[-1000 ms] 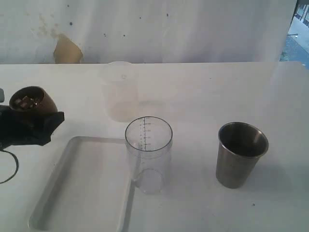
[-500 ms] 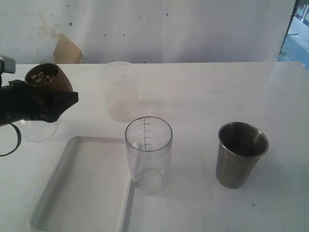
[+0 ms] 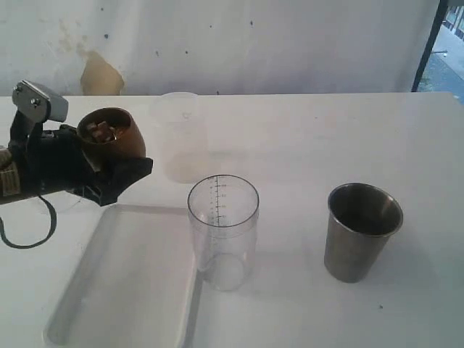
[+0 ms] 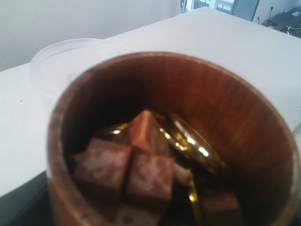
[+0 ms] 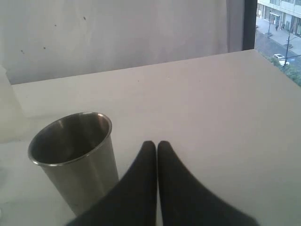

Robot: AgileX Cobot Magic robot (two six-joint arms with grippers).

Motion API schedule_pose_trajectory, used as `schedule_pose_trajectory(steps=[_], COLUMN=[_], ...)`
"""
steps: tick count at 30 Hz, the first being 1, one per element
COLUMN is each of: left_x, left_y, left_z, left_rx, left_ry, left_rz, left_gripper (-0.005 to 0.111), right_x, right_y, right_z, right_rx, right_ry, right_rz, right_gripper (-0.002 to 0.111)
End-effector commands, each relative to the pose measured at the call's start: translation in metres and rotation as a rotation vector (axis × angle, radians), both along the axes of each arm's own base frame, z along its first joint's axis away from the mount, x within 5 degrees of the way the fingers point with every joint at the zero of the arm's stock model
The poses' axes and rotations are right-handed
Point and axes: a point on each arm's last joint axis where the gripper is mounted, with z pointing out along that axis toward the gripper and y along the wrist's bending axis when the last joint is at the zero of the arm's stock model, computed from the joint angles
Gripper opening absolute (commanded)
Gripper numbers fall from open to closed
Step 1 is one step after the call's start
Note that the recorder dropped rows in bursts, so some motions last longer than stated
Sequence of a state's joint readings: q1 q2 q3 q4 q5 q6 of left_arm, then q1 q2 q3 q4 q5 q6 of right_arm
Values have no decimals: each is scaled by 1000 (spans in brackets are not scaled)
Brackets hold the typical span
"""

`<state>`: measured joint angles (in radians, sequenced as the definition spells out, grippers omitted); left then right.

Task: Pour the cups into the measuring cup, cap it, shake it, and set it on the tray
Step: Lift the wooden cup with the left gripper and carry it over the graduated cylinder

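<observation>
The small wooden cup [image 3: 110, 138] is gripped by the left end effector [image 3: 123, 168], whose black fingers are clamped against its sides. The cup is held off the tabletop [image 3: 326, 138], tilted, at the left of the exterior view, just beyond the far left corner of the white tray [image 3: 123, 290]. In the left wrist view the cup's inside [image 4: 225, 122] is seen to be loaded with brown cubes [image 4: 124, 169] and shiny gold-coloured pieces [image 4: 188, 141].

The clear measuring cup [image 3: 223, 230] is stood upright on the tabletop just beside the tray's right rim, its printed scale turned toward the far side; whether anything lies in it cannot be told. The steel tumbler [image 3: 361, 232] is stood upright well to the right of it. A frosted plastic cup [image 3: 180, 138] is placed farther back, behind the measuring cup.

The right end effector [image 5: 156, 150] is seen only in its own wrist view: its two dark fingertips are pressed together, nothing is held, and the steel tumbler [image 5: 77, 155] is found just beside them.
</observation>
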<state>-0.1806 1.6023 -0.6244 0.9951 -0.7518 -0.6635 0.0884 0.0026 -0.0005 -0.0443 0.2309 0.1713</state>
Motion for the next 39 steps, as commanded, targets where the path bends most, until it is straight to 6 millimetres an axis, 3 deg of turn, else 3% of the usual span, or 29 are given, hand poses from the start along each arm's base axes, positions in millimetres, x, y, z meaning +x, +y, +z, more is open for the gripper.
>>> schedule_pose_trajectory(steps=[1,5,12,29,39], left_x=[-6,0,-1,-5,21], left_y=[-10,-22,-47,-65,-76], left_z=[10,21,36,45,51], left_rx=[21,124,169,140,78], left_ry=[-7,0,-61,-210,-203], left_rz=[1,28,-80,-185,-151], left_gripper=[0,0,0,0,0], right_x=[0,0,0,0,0], right_y=[0,0,0,0,0], right_z=[1,1,1,1,1], right_rx=[-4,-4,-4,-4,-4], right_ry=[-11,-11,-11,-11,-11], right_rz=[0,0,0,0,0], right_gripper=[0,0,0,0,0])
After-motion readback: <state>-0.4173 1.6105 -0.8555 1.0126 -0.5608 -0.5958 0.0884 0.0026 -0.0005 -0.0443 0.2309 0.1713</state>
